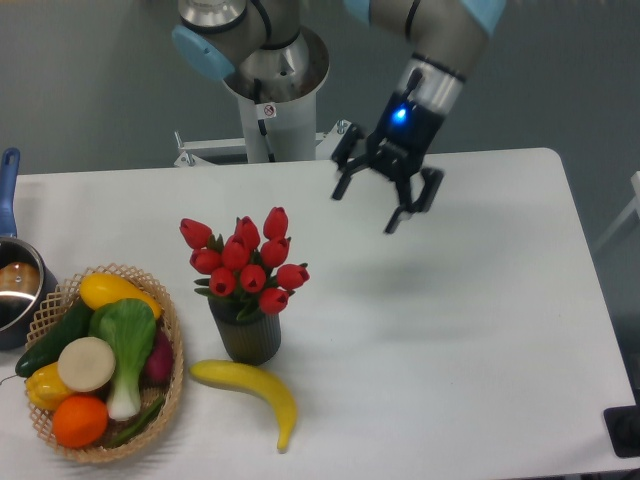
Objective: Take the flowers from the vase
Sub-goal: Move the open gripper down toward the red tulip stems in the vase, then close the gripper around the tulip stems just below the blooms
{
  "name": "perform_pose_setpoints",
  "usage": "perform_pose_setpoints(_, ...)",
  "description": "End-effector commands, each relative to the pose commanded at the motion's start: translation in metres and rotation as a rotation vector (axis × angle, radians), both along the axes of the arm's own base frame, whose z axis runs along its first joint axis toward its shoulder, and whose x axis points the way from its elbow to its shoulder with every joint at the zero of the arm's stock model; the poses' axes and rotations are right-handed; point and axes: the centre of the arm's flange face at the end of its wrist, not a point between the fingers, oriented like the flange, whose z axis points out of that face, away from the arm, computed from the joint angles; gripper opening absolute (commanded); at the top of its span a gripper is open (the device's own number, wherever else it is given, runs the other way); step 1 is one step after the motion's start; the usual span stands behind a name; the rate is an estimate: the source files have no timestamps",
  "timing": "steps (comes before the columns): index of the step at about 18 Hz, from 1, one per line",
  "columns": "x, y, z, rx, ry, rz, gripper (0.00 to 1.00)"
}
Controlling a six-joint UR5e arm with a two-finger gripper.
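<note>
Flowers (245, 260) seemingly left of gripper (364, 208)

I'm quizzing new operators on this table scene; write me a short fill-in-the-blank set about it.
1. The flowers stand in the ____.
2. The gripper, fingers spread, holds ____.
3. The banana lies on the table just in front of the ____.
4. The basket sits to the ____ of the vase in the picture.

Missing words: vase; nothing; vase; left
</note>
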Motion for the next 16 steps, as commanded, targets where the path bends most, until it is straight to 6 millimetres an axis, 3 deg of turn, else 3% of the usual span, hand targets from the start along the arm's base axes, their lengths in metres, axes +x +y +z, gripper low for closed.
perform_pose_setpoints(6,0.014,0.036,-0.018,0.112,-0.063,-0.073,1.00)
perform_pose_setpoints(13,0.022,0.063,-0.043,0.133,-0.082,-0.124,1.00)
perform_pose_setpoints(16,0.021,0.067,-0.042,0.135,-0.083,-0.129,1.00)
